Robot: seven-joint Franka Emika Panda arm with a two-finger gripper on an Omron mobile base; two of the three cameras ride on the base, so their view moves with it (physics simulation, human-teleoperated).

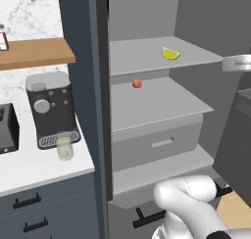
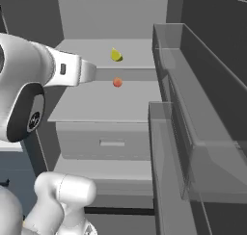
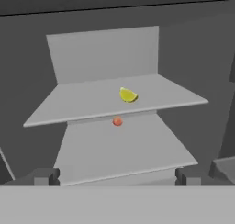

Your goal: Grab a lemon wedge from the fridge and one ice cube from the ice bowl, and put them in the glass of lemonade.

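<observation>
Left base view first: the fridge (image 1: pixel 196 17) stands open, grey shelves and a drawer (image 1: pixel 157 142) on show. The lemon wedge (image 1: pixel 170 53) lies on the upper shelf (image 1: pixel 142 54), towards its right. One shelf down, a small red fruit (image 1: pixel 137 83) sits near the back. The arm's white elbow bulges up from the lower right, and a pale grey piece of the arm pokes in at the right edge, level with the upper shelf. Over on the left, the white desk (image 1: pixel 29 172) carries the glass of lemonade (image 1: pixel 64 148), right in front of the coffee machine (image 1: pixel 50 108), with a toaster (image 1: pixel 7 128) at the far left and a wooden shelf (image 1: pixel 34 52) above.

Right base view: the arm sweeps in from the left, a thick white link with a dark joint, forearm reaching level towards the fridge interior. The lemon wedge (image 2: pixel 116 55) rests on the upper shelf, the red fruit (image 2: pixel 117 82) just below it. Clear door bins (image 2: pixel 193 113) fill the right.

Hand view: the end effector (image 3: pixel 117 176) looks straight into the fridge, fingertips (image 3: pixel 45 176) spread wide apart, released, nothing between them. The lemon wedge (image 3: pixel 128 95) sits dead ahead on the upper shelf, well apart from the fingers; the red fruit (image 3: pixel 117 121) lies beneath.
</observation>
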